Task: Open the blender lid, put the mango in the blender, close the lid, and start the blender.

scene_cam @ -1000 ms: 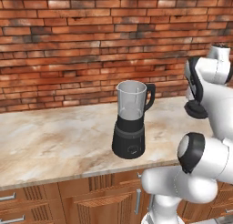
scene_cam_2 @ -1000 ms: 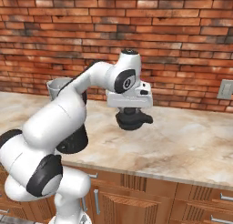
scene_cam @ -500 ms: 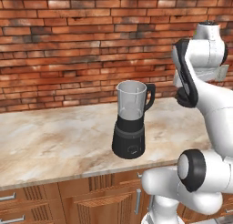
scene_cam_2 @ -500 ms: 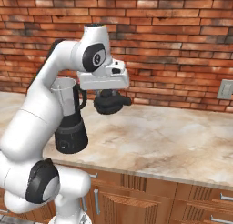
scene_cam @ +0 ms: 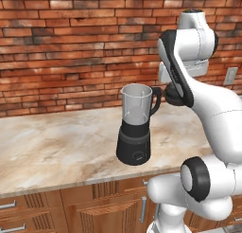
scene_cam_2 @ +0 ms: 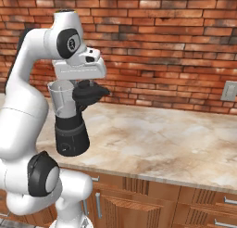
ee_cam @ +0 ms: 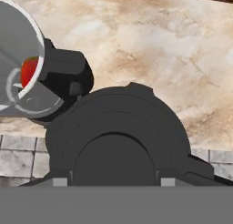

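Standing on marble counter [scene_cam: 56, 147]: blender [scene_cam: 136, 125], jar uncapped, mango [ee_cam: 29, 70] inside. Gripper [scene_cam_2: 90, 93] clasps lid [ee_cam: 119, 139] beside jar. Brick wall [scene_cam: 61, 47] behind.

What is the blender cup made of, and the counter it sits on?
The blender jar looks like clear, grey-tinted plastic or glass: you can see the red mango through it. The counter looks like polished beige marble, going by its cloudy veins.
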Controlling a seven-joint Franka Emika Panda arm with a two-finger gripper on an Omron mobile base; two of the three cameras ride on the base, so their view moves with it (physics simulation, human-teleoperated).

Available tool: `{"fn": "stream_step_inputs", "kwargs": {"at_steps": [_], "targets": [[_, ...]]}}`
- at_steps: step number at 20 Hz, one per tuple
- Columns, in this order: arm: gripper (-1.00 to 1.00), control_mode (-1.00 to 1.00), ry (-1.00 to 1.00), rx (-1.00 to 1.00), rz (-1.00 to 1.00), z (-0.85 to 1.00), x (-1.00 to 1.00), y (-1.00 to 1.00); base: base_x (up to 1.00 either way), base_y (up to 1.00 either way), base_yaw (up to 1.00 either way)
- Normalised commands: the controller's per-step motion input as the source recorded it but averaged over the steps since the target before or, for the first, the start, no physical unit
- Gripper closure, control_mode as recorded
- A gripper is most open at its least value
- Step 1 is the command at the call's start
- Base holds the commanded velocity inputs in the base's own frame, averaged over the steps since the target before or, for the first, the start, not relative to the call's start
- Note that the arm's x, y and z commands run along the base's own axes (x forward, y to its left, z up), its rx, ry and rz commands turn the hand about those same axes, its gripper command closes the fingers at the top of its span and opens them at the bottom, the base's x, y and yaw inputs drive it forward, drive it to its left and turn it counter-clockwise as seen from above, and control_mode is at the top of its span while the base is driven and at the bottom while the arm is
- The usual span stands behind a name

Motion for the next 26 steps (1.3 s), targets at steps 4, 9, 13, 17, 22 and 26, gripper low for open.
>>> {"fn": "stream_step_inputs", "kwargs": {"at_steps": [4, 9, 13, 17, 22, 26], "targets": [[1.00, -1.00, 0.00, 0.00, 0.00, 0.42, -0.11, 0.42, 0.00, 0.00, 0.00], [1.00, -1.00, 0.00, 0.00, 0.00, 0.31, -0.02, 0.49, 0.00, 0.00, 0.00], [1.00, -1.00, 0.00, 0.00, 0.00, 0.13, 0.00, 0.54, 0.00, 0.00, 0.00], [1.00, -1.00, 0.00, 0.00, 0.00, 0.07, 0.03, 0.50, 0.00, 0.00, 0.00], [1.00, -1.00, -0.01, 0.00, 0.00, 0.00, 0.23, 0.39, 0.00, 0.00, 0.00], [1.00, -1.00, -0.03, 0.00, 0.00, 0.00, 0.36, 0.30, 0.00, 0.00, 0.00]]}}
